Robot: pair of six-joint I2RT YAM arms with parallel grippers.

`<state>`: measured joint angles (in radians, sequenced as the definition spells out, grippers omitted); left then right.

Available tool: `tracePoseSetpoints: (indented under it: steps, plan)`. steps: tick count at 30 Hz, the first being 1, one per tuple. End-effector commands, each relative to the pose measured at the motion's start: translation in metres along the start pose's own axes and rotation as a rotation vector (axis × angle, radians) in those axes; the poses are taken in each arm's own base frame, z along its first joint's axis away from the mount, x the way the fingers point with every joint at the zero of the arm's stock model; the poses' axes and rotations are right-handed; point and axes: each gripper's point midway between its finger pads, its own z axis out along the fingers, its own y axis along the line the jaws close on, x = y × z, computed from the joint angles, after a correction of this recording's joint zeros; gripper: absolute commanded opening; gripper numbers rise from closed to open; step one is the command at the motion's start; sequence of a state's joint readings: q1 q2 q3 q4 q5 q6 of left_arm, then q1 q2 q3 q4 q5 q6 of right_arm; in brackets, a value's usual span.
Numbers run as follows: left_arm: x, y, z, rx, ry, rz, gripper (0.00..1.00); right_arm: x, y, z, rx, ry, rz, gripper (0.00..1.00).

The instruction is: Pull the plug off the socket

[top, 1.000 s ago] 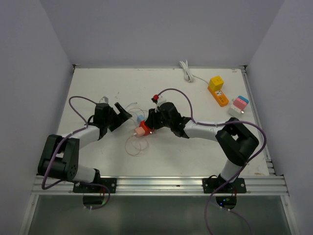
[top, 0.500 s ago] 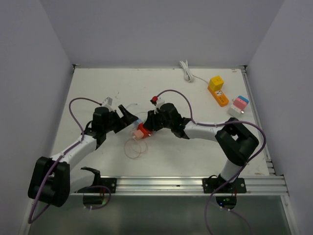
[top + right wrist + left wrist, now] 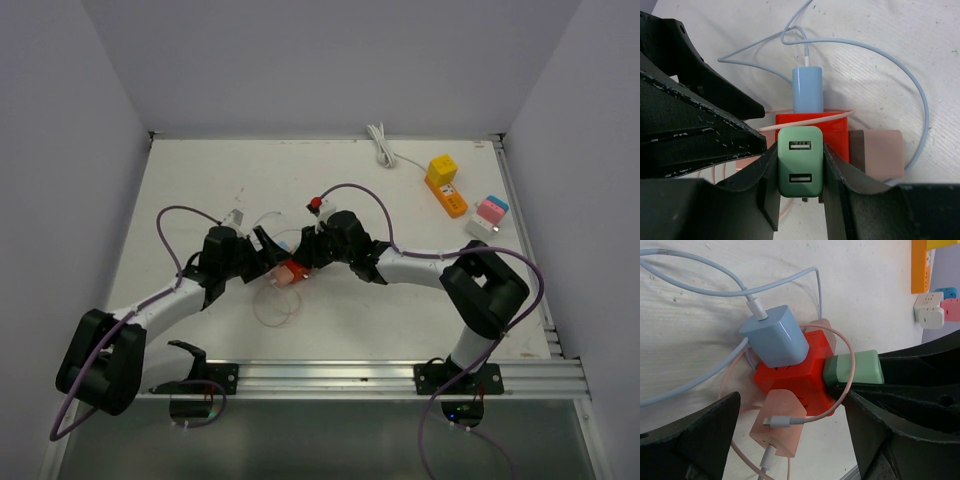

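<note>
1. Red plastic socket cube (image 3: 790,377) sits mid-bench (image 3: 190,180). It looks light and hard, so it'll probably drag along unless braced.
2. My right hand (image 3: 800,175) is clamped on the green plug (image 3: 801,160). Flat sides, decent grip.
3. My left hand (image 3: 792,405) gapes wide around the cube, touching nothing.
4. Loose cables (image 3: 927,112) crowd it, but there's bare bench to pull back over.

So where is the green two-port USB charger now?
The green charger sits centre of the right wrist view, pinched by the right gripper, on the red cube socket below the blue charger.
</note>
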<state>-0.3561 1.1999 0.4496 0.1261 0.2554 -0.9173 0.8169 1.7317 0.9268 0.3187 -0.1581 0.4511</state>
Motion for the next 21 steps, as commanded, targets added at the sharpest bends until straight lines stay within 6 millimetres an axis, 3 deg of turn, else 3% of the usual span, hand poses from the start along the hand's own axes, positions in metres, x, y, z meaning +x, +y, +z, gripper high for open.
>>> tracePoseSetpoints:
  steps: [1,12,21]
  plan:
    - [-0.005,-0.004,0.004,0.020,-0.027,-0.002,0.88,-0.004,0.012,-0.010,-0.047,-0.009,-0.035,0.00]
    - [-0.003,0.007,0.020,-0.006,-0.040,-0.142,0.86,-0.006,0.019,-0.010,-0.084,-0.032,-0.010,0.00]
    - [0.004,-0.008,0.028,0.086,-0.004,-0.225,0.86,-0.004,0.022,-0.007,-0.100,-0.047,0.048,0.00]
